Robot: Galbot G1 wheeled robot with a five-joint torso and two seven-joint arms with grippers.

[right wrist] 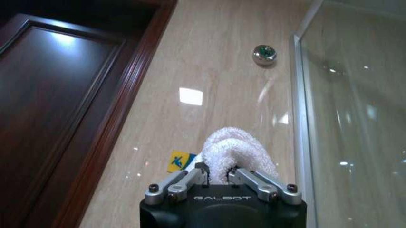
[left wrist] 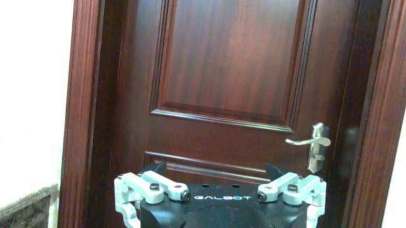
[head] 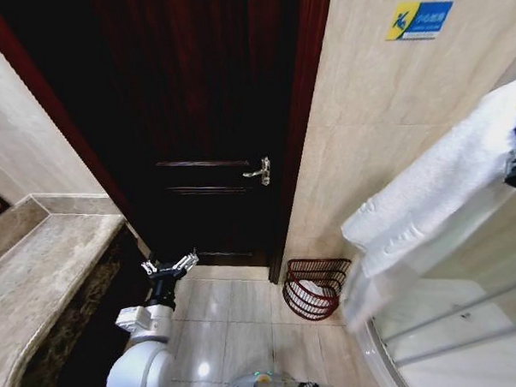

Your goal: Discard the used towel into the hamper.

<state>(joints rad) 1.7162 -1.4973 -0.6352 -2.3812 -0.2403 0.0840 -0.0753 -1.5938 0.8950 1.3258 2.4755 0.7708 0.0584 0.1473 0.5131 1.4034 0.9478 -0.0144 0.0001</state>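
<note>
Right gripper [right wrist: 217,176] is clamped on a white terry towel [right wrist: 233,151]; in the right wrist view the two fingers pinch a rolled fold of the cloth between them. In the head view that arm sits high at the right edge w/ the towel [head: 438,190] draping down and to the left from it, a long white fold hanging in front of the glass shower enclosure [head: 469,321]. The towel's lower end hangs just to the right of the hamper and above floor level; can't tell if it touches the glass.

Hamper [head: 316,287] (dark reddish-brown, open woven bands, round) stands on the tiled floor [head: 238,323] against the beige tiled wall [head: 383,111], between the door frame and the shower enclosure. Something white lies inside it, seen thru the bands.

Left gripper [head: 169,266] is low on the left, near the stone vanity counter [head: 39,272], fingers spread apart and holding nothing. It points at the dark wooden door [head: 195,119]; the left wrist view shows the same gripper [left wrist: 222,190] w/ jaws wide, facing the door panel [left wrist: 228,71] and its silver lever handle [left wrist: 311,142].

Other bits: a blue-and-yellow sticker [head: 418,19] high on the wall, also visible behind the towel in the right wrist view [right wrist: 181,161], and a round chrome knob [right wrist: 265,54] on the wall next to the glass panel's edge
</note>
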